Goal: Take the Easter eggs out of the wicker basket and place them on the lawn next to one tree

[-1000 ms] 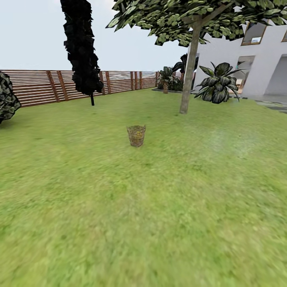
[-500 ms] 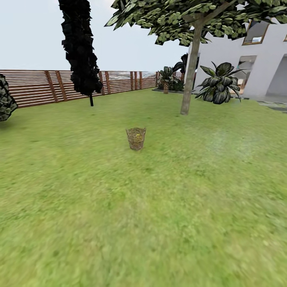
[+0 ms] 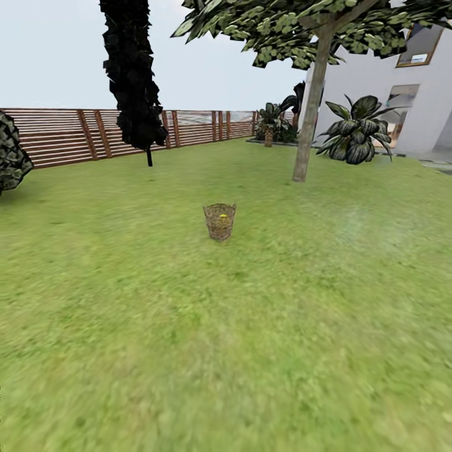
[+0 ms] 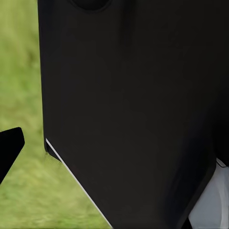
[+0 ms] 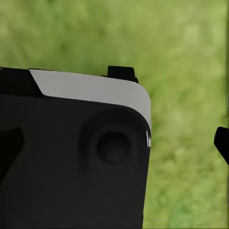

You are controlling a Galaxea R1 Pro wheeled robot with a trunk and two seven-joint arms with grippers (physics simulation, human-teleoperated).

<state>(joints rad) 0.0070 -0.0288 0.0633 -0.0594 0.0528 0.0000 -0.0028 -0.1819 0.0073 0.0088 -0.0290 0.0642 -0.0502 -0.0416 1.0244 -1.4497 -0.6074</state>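
The small round brown wicker basket (image 3: 220,221) stands on the green grass lawn (image 3: 251,326) at twelve o'clock; the grey-trunked tree (image 3: 312,107) stands behind at one o'clock.

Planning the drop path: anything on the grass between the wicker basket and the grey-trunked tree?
Nothing visible. In the head view the wicker basket stands alone on the lawn, and the stretch of grass up to the tree trunk is open. The broad-leaved plant sits beyond the trunk, off that line.

Home garden, broad green lawn (image 3: 251,326), slatted wooden fence (image 3: 63,135) behind it, tree (image 3: 311,119) beside a white house (image 3: 433,94), palm-like plants (image 3: 358,132) along its wall
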